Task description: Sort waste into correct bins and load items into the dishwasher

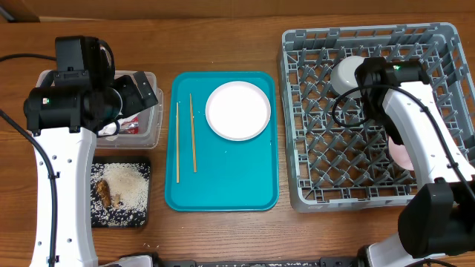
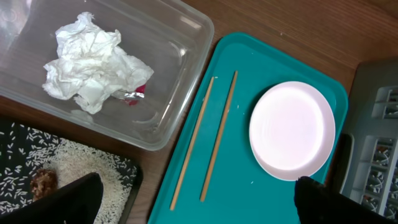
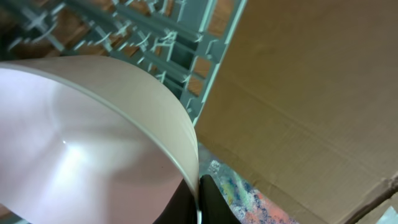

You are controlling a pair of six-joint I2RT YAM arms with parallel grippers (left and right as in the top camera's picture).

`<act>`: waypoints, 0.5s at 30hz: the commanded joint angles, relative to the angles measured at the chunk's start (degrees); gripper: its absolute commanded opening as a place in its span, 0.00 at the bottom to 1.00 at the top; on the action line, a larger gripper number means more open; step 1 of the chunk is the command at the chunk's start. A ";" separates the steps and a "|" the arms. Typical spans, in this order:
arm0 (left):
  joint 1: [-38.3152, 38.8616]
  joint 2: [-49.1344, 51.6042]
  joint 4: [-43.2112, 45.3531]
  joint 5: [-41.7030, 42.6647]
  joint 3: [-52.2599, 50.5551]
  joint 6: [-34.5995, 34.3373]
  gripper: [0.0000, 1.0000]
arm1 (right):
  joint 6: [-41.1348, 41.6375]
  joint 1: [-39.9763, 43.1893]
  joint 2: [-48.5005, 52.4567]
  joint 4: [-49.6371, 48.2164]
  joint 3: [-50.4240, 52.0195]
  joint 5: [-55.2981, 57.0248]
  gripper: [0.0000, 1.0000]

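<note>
The bowl (image 3: 93,137) is pinched at its rim by the closed right gripper (image 3: 199,199) for seating in the rack (image 3: 143,37), while the left gripper (image 2: 198,205) hangs wide open, empty.

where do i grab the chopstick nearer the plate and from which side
Take the chopstick at its middle, from straight above, pinching across its thin width. It lies flat on the teal tray, with a gap to the other chopstick and to the white plate, so there is likely room either side. A mid-length grip should keep it level.
</note>
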State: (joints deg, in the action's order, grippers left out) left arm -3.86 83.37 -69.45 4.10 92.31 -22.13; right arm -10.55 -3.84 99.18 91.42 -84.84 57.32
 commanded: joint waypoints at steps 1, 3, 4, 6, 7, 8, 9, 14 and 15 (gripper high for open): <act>0.07 -0.13 0.07 -0.04 0.81 -0.37 1.00 | 4.72 0.04 -0.02 -1.60 -0.72 4.50 0.04; 0.13 -0.11 0.04 -0.04 0.81 -0.37 1.00 | 7.76 0.04 -0.02 -2.80 -0.72 4.81 0.04; 0.13 -0.13 0.04 -0.04 0.81 -0.37 1.00 | 9.05 0.04 -0.02 -3.26 -0.72 4.81 0.04; 0.13 -0.13 0.04 -0.04 0.81 -0.37 1.00 | 11.67 0.04 -0.02 -3.26 -0.72 4.79 0.04; 0.13 -0.13 0.07 -0.04 0.81 -0.37 1.00 | 13.03 0.04 -0.02 -3.21 -0.72 4.81 0.04; 0.13 -0.11 0.04 -0.04 0.81 -0.37 1.00 | 14.38 0.04 -0.02 -3.19 -0.72 4.79 0.04; 0.13 -0.13 0.04 -0.04 0.81 -0.37 1.00 | 15.89 0.04 -0.02 -3.19 -0.72 4.76 0.04; 0.13 -0.13 0.04 -0.04 0.81 -0.37 1.00 | 25.66 -0.48 -0.02 -1.44 -0.72 4.72 0.04; 0.13 -0.13 0.04 -0.04 0.81 -0.37 1.00 | 27.30 -0.63 -0.02 -1.05 -0.72 4.55 0.04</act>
State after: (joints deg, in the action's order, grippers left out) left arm -3.86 83.40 -69.43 4.10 92.31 -22.13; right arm 8.03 -3.92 99.18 90.11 -84.84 60.45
